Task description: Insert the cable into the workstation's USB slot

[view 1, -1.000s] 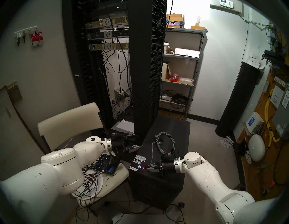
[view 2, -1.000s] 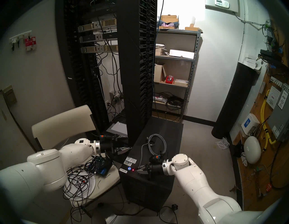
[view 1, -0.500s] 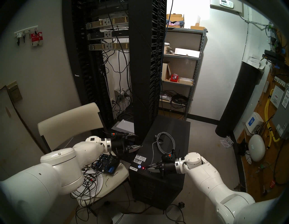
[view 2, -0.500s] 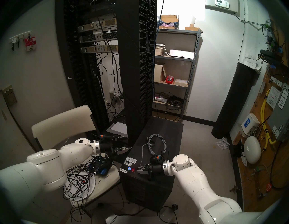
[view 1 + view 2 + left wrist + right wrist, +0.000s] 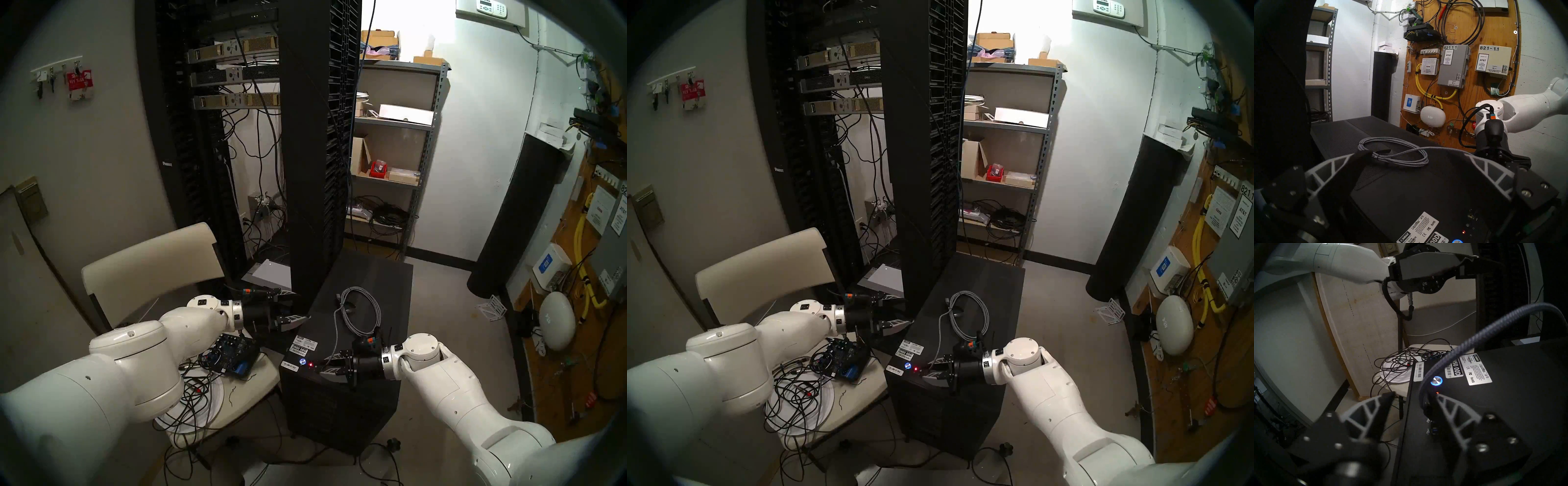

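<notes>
With the cable's [image 5: 1449, 360] plug apparently seated in the workstation's [image 5: 369, 295] top port, at six o'clock from the blue light, the right end effector [image 5: 1415, 397] stands open around it, the left end effector [image 5: 300, 305] open and idle, leaving only withdrawal.

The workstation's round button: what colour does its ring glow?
Blue; the round button shows best in the right wrist view.

A server and network closet: tall server rack [image 5: 258, 135] at top centre, telecom boxes [image 5: 1452, 66] on a plywood wall board at right.
</notes>
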